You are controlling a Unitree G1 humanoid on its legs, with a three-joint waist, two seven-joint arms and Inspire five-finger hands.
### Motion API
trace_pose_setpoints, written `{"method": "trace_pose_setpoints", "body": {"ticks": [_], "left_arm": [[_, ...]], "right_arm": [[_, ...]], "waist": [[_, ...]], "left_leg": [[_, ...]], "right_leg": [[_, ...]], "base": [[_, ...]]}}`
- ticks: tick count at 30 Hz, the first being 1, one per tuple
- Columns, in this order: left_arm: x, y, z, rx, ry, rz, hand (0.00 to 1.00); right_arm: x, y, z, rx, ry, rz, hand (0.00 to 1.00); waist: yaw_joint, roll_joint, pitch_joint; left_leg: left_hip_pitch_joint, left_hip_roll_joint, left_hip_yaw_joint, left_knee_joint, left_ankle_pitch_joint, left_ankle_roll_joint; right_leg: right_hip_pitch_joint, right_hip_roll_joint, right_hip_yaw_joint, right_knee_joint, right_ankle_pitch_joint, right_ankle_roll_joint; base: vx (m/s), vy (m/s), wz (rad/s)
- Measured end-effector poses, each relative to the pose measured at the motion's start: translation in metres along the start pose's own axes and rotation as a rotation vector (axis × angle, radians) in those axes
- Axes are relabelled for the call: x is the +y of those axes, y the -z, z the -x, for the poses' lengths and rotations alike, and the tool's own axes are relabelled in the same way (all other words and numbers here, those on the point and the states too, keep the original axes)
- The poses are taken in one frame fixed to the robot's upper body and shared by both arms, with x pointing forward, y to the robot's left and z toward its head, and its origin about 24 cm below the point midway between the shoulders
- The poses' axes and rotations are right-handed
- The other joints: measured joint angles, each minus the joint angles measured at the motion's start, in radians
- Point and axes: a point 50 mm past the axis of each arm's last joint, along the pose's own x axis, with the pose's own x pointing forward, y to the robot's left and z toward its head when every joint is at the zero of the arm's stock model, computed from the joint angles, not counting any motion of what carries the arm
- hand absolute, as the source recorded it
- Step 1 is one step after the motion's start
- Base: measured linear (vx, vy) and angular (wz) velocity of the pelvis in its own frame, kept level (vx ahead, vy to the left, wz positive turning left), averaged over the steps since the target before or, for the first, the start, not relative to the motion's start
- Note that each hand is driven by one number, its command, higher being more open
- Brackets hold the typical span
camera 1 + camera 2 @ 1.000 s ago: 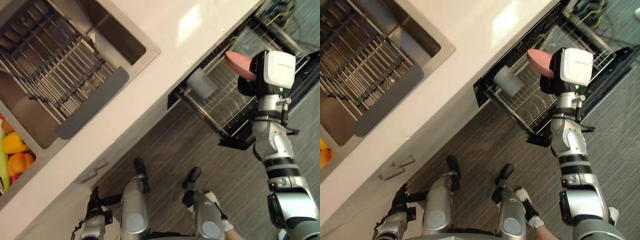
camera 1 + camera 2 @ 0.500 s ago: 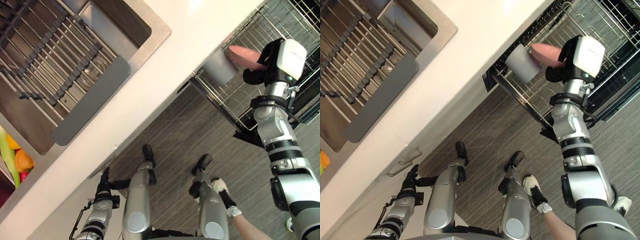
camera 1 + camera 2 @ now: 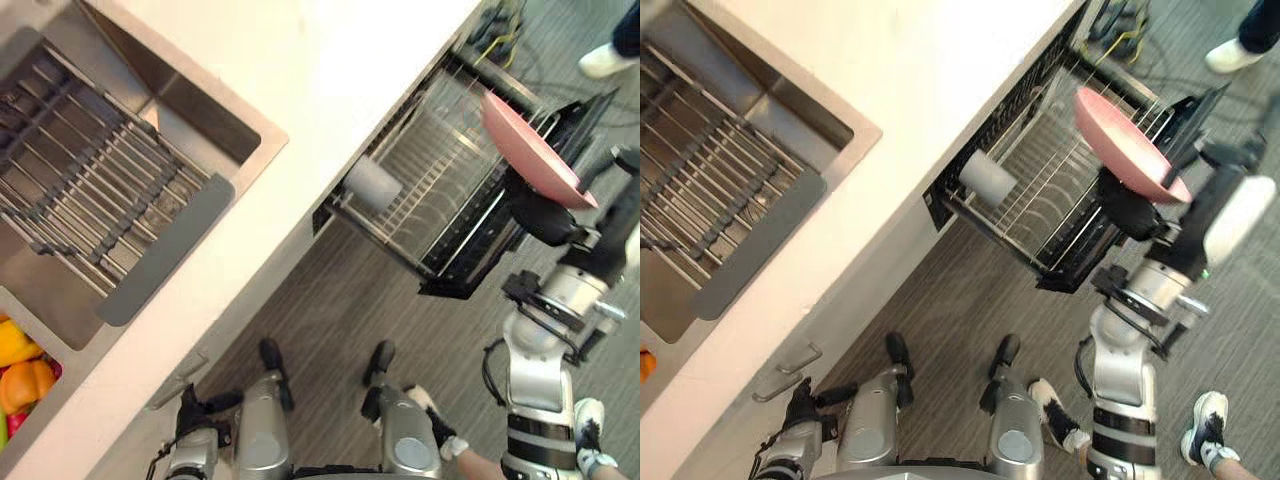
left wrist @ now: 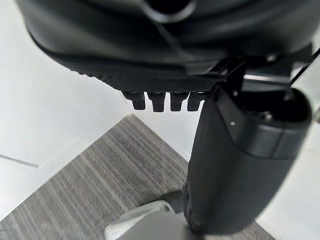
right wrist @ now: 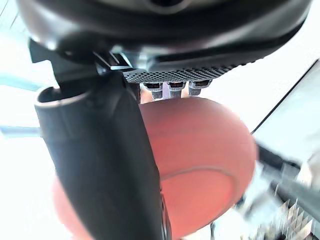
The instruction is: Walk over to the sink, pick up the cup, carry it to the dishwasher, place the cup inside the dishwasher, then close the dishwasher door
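Your right hand [image 3: 545, 215] had hold of a pink bowl [image 3: 528, 142], not a cup. In the right wrist view the thumb lay across one face of the bowl and the fingers [image 5: 170, 91] went behind the other, so the bowl was pinched between them. You held it tilted in the air, above the outer side of the dishwasher's rack [image 3: 440, 215] and touching nothing but the hand.

The rack was pulled right out from under the worktop [image 3: 330, 70]. A grey cup [image 3: 372, 183] lay on its side in the rack's corner nearest the worktop's edge, well apart from the bowl and the hand.

Your left hand [image 3: 798, 408] hung low by the cabinet fronts under the worktop's near edge. It was far from the dishwasher, its fingers [image 4: 160, 100] slack and holding nothing.

The sink [image 3: 190, 110] was set in the worktop's left part with a wire grid [image 3: 90, 190] lying in it. Yellow and orange produce [image 3: 22, 360] sat in the compartment beside the sink, at the worktop's left edge.

A person's white shoe [image 3: 608, 60] stood on the floor beyond the dishwasher. Another shoe [image 3: 1205, 440] was near your right arm.
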Motion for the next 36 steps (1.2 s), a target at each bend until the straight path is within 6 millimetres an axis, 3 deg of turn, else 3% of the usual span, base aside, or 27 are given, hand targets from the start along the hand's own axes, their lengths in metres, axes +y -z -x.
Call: {"method": "trace_pose_setpoints", "body": {"ticks": [3,6,9,10,12,16,21,29,36], "left_arm": [[0.008,0.033,0.004,0.104,0.012,-0.028,1.0],[0.012,0.052,0.008,0.16,0.027,-0.058,1.0],[0.012,0.059,0.009,0.182,0.036,-0.084,1.0],[0.012,0.059,0.009,0.182,0.038,-0.084,1.0],[0.011,0.057,0.009,0.173,0.044,-0.083,1.0],[0.003,0.043,0.006,0.125,0.066,-0.071,1.0],[-0.004,0.025,0.004,0.082,0.078,-0.018,1.0],[-0.008,-0.01,0.0,-0.023,0.083,0.013,1.0],[-0.01,-0.032,-0.002,-0.078,0.106,0.009,1.0]], "right_arm": [[-0.017,0.016,0.004,0.048,-0.016,0.083,1.0],[-0.026,0.029,0.006,0.087,-0.05,0.139,1.0],[-0.022,0.042,0.006,0.124,-0.131,0.177,1.0],[-0.02,0.044,0.005,0.126,-0.148,0.185,0.0],[-0.01,0.048,-0.001,0.112,-0.192,0.208,0.0],[0.013,0.047,-0.029,0.063,-0.216,0.241,0.0],[0.031,0.018,-0.062,-0.064,-0.17,0.201,0.0],[0.063,-0.017,-0.093,-0.175,-0.185,0.164,0.0],[0.079,-0.004,-0.111,-0.083,-0.255,0.266,0.0]], "waist": [[-0.015,0.001,-0.073],[-0.029,0.002,-0.117],[-0.029,0.001,-0.131],[-0.029,0.001,-0.131],[-0.029,0.001,-0.131],[-0.023,0.026,-0.077],[0.01,0.022,0.001],[0.054,0.02,0.054],[0.062,0.026,0.092]], "left_leg": [[0.062,0.005,0.02,-0.003,-0.014,-0.008],[0.093,0.004,0.02,-0.009,-0.015,-0.01],[0.087,-0.002,0.017,-0.01,-0.015,-0.01],[0.079,-0.006,0.014,-0.007,-0.016,-0.011],[0.029,-0.017,0.005,0.002,-0.012,-0.011],[-0.087,-0.015,-0.054,-0.006,0.049,-0.007],[-0.15,-0.035,-0.098,-0.043,0.101,0.013],[-0.192,-0.066,-0.143,-0.043,0.108,0.022],[-0.267,-0.07,-0.154,0.011,0.094,0.043]], "right_leg": [[0.054,0.006,0.013,-0.017,-0.001,0.002],[0.085,0.006,0.009,-0.02,-0.003,0.004],[0.087,-0.002,0.003,-0.021,-0.008,0.012],[0.083,-0.007,0.0,-0.021,-0.012,0.018],[0.045,-0.02,-0.013,-0.021,-0.027,0.036],[-0.045,-0.018,-0.058,-0.006,-0.019,0.023],[-0.095,-0.022,-0.095,0.003,-0.013,0.015],[-0.111,-0.046,-0.103,0.02,-0.012,0.016],[-0.187,-0.068,-0.079,0.078,-0.013,0.015]], "base": [[0.01,0.022,-0.16],[-0.02,0.004,0.01],[-0.1,0.006,0.03],[-0.16,-0.007,0.11],[-0.15,-0.028,0.12],[-0.12,-0.045,0.35],[-0.06,-0.009,0.26],[0.01,0.052,0.18],[-0.03,0.045,0.01]]}}
